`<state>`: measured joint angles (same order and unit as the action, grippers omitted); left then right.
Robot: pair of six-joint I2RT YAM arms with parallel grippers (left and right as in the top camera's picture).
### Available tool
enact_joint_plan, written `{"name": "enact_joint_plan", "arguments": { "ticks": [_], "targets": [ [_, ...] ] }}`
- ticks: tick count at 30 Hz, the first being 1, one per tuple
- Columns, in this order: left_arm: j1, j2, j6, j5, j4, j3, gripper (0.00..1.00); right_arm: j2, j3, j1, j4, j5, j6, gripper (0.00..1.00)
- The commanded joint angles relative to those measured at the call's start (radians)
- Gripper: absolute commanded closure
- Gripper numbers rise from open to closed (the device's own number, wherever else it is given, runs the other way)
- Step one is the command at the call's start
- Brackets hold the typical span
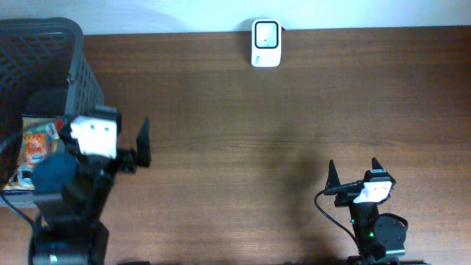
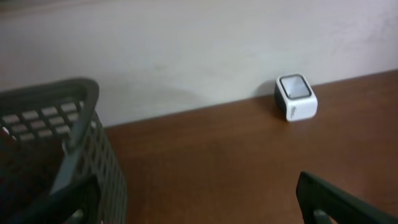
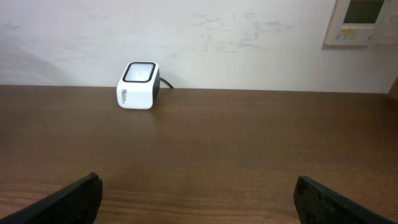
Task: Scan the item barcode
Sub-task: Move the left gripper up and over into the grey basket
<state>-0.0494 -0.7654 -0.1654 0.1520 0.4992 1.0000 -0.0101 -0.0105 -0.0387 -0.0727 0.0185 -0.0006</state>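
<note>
Overhead looks straight down; both wrist views face the wall (image 3: pixel 186 37), sharing the scanner (image 3: pixel 138 85).

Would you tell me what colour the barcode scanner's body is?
The scanner body is white, clearest in the right wrist view.

Seeing a barcode scanner (image 1: pixel 266 33) sitting on the table (image 1: pixel 294 110) at its far edge, backing against the wall, slightly right of centre. Finding a mesh basket (image 1: pixel 44 59) occupying the left end, with packaged items (image 1: pixel 37 143) lying inside it toward the near side. Noting the left gripper (image 1: pixel 103 119) hanging at the basket's right wall, partly over bare table just beside it. Spotting the right gripper (image 1: pixel 354 165) hovering over the near-right part of the table, well apart from the scanner and facing it. Catching a wall panel (image 3: pixel 362 22) hanging behind the scanner and off to its right.
</note>
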Motion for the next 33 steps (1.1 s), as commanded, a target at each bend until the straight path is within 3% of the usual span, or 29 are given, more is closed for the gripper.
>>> {"name": "enact_joint_plan", "arguments": {
  "ticks": [1,6,10,12,16,19,27,30,33],
  "targets": [
    [-0.006,-0.057,-0.015,0.036,0.056,0.092,0.01,0.006,0.005,0.006,-0.006,0.016,0.000,0.02],
    [-0.006,-0.058,-0.011,0.012,0.073,0.106,0.01,0.006,0.005,0.006,-0.006,0.016,0.000,0.02],
    [-0.006,-0.090,0.061,-0.132,0.160,0.207,0.01,0.006,0.005,0.006,-0.006,0.016,0.000,0.02],
    [-0.006,-0.149,0.133,-0.222,0.273,0.322,0.01,0.006,0.005,0.006,-0.006,0.016,0.000,0.02],
    [-0.006,-0.356,0.150,-0.325,0.537,0.613,0.01,0.006,0.005,0.006,-0.006,0.016,0.000,0.02],
    [-0.006,-0.489,0.173,-0.377,0.641,0.785,0.01,0.006,0.005,0.006,-0.006,0.016,0.000,0.02],
    [-0.023,-0.576,0.212,-0.361,0.586,0.863,0.01,0.006,0.005,0.006,-0.006,0.016,0.000,0.01],
    [-0.103,-0.583,0.309,-0.359,0.526,0.888,0.01,0.006,0.005,0.006,-0.006,0.016,0.000,0.02],
    [-0.205,-0.613,0.322,-0.343,0.519,0.954,0.01,0.006,0.005,0.006,-0.006,0.016,0.000,0.02]
  ]
}}
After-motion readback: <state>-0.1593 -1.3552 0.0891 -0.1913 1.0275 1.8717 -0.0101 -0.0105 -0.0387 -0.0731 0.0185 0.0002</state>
